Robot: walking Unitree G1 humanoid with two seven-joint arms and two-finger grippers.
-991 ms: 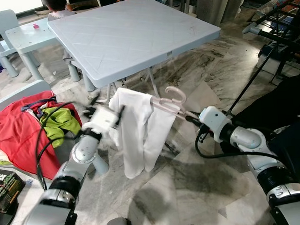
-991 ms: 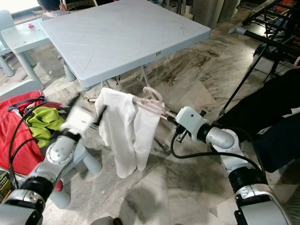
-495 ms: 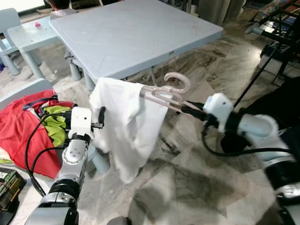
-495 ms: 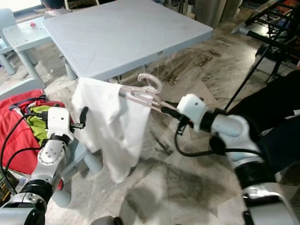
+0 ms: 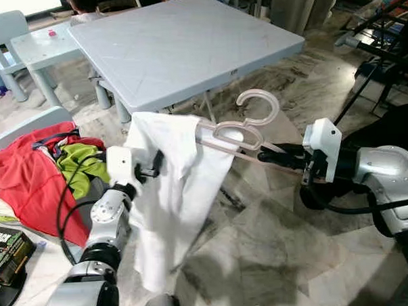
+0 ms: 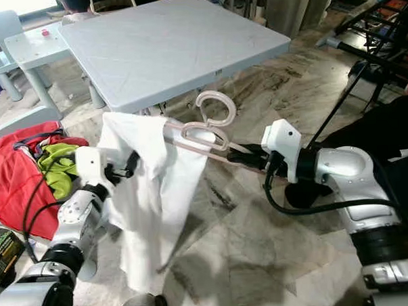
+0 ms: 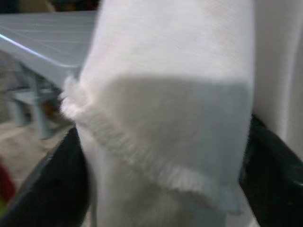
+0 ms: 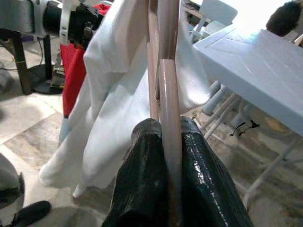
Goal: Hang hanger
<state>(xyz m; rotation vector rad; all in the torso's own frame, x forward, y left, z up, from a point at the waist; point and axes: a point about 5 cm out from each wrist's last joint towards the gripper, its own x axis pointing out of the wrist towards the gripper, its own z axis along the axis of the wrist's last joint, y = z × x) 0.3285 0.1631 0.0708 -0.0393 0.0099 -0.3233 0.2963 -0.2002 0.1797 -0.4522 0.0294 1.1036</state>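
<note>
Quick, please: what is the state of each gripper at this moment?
Left gripper: open, with the white garment between its fingers.
Right gripper: shut on the end of the pink hanger.

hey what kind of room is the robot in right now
Most likely a lived-in home room used for laundry: marble floor, a grey folding table, a small child's table, and a pile of red and green clothes.
</note>
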